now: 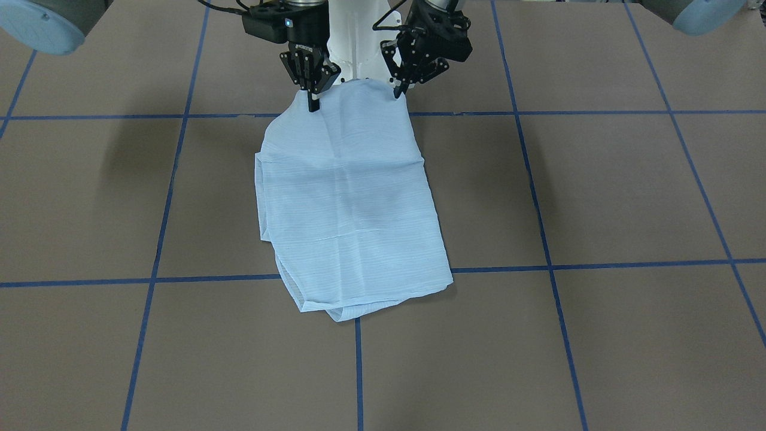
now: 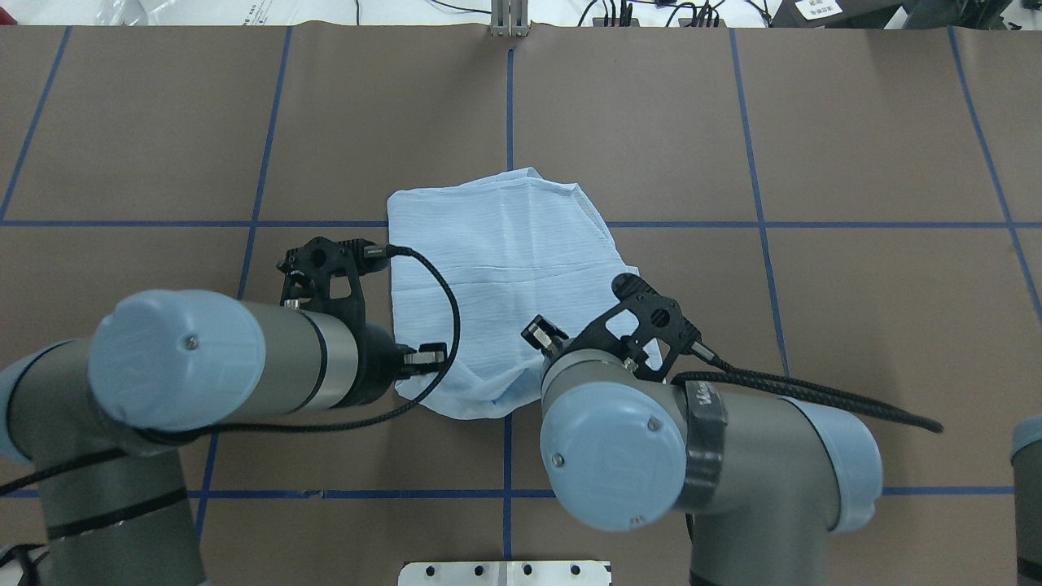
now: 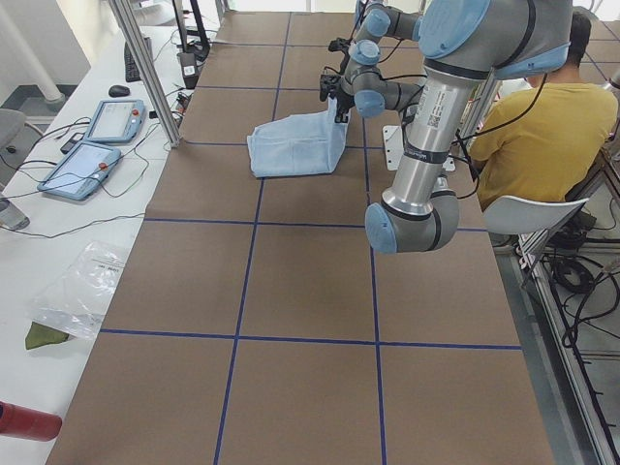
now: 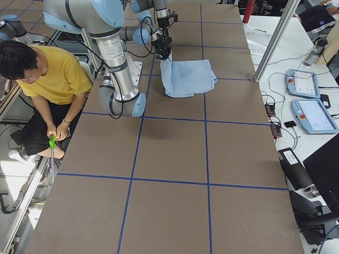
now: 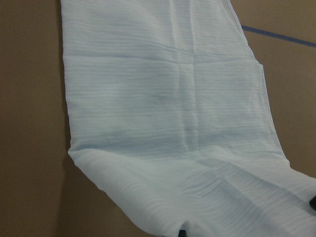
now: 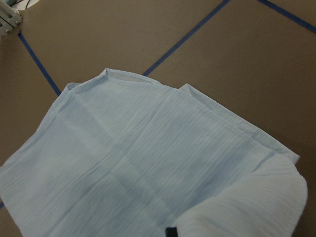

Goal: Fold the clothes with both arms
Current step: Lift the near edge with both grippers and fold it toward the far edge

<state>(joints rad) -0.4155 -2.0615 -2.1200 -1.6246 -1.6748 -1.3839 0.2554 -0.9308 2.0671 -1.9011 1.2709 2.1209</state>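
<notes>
The pale-blue shirt (image 1: pixel 347 197) lies folded into a rough rectangle in the middle of the table (image 1: pixel 598 197). Its edge nearest the robot is lifted off the table at two corners. My left gripper (image 1: pixel 398 91) is shut on one lifted corner and my right gripper (image 1: pixel 313 103) is shut on the other. In the overhead view the shirt (image 2: pixel 505 260) shows between both wrists, which hide the fingertips. Both wrist views show the shirt sloping down from the grip (image 5: pixel 168 123) (image 6: pixel 138 163). Collar, buttons and label are hidden.
The white pedestal base (image 1: pixel 359 36) stands just behind the grippers. Blue tape lines (image 1: pixel 538 197) grid the brown table. A person in a yellow shirt (image 3: pixel 542 116) sits beside the robot. Two teach pendants (image 3: pixel 97 145) and a plastic bag (image 3: pixel 77 291) lie on the side bench.
</notes>
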